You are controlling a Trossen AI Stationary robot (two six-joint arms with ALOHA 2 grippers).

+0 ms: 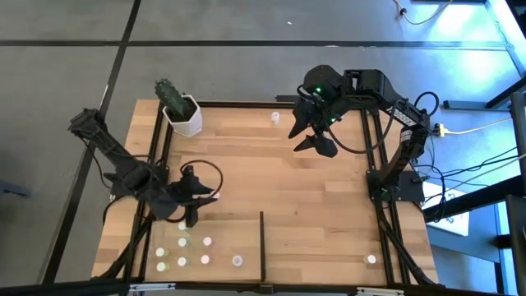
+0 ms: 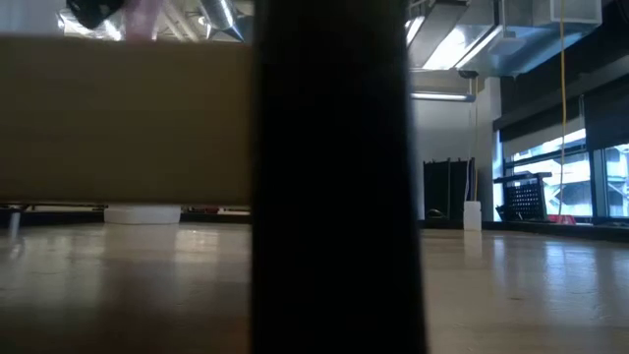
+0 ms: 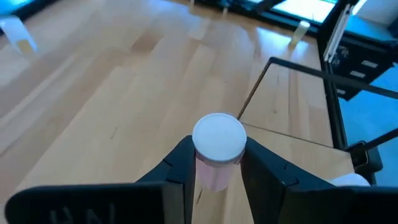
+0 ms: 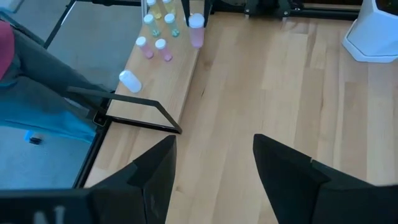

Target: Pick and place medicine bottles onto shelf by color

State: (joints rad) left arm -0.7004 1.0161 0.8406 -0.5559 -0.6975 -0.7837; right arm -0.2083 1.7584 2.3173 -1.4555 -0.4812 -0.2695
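Between my left gripper's [image 3: 214, 163] fingers [image 3: 181, 163] sits 1 pink bottle [image 3: 217, 146], clamped just under its white cap; light, rigid, slick plastic I'd judge, so a grip low on the body suits it better than the cap. From above, that gripper [image 1: 191, 207] hangs over the open table just behind the shelf, short of the other bottles [image 1: 182, 261]; right gripper [image 1: 316, 136] waits at the far side, jaws parted, empty. Low view: mostly blocked.
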